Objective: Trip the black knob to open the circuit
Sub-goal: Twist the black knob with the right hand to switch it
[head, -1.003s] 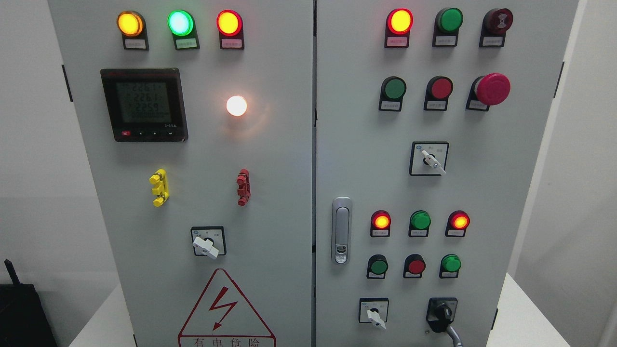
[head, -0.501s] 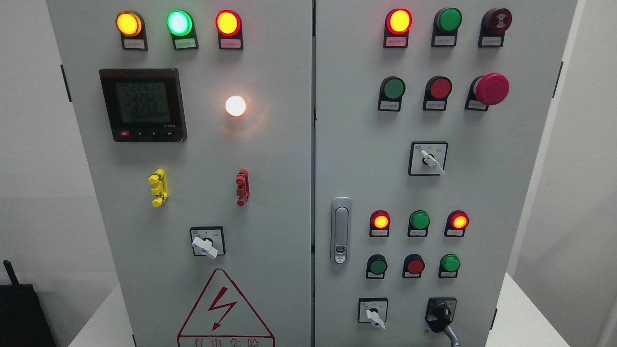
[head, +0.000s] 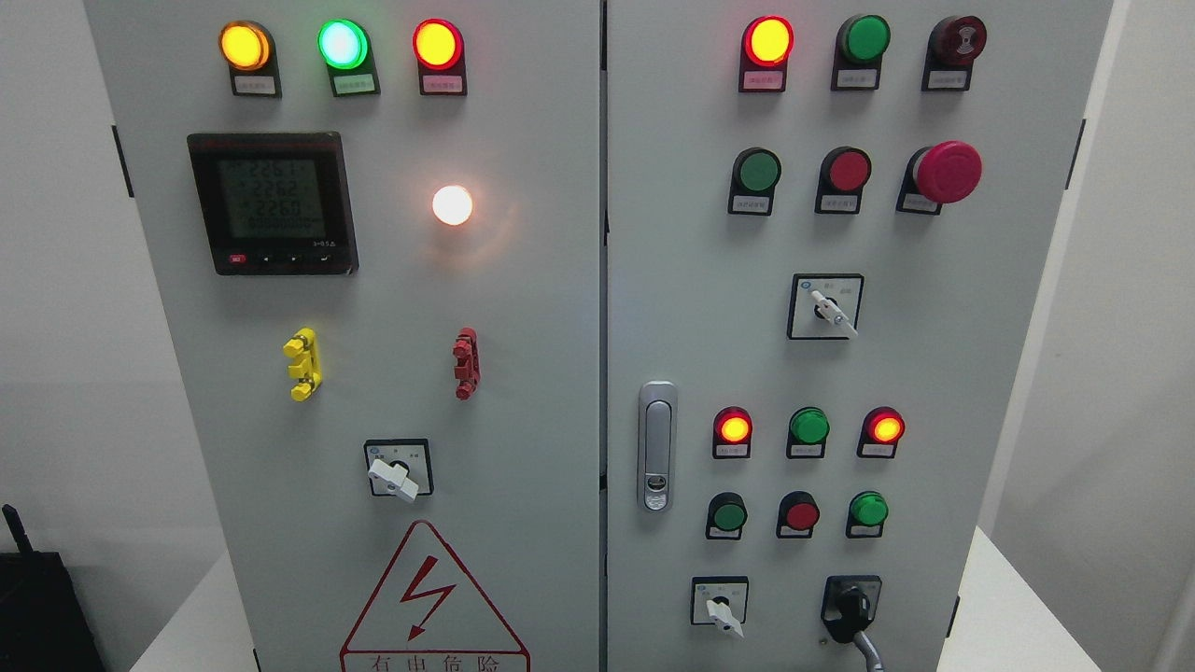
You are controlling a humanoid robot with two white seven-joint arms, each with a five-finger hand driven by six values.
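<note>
Here, a grey two-door control cabinet stands on a white bench. Neither robot hand is in view, so their state cannot be told. The black knob sits at the lower right of the right door, on a black square plate, with a grey cable running down from it; just to its left is a white-handled selector switch. Left door: digital meter, its rows of digits reading about 226; above it amber, green and red lamps lit; a white lamp glowing beside the meter. Below, a warning triangle with a red lightning bolt and the characters 有电危险. Small lamp labels too fine to read. Right door: red mushroom button, silver door latch.
</note>
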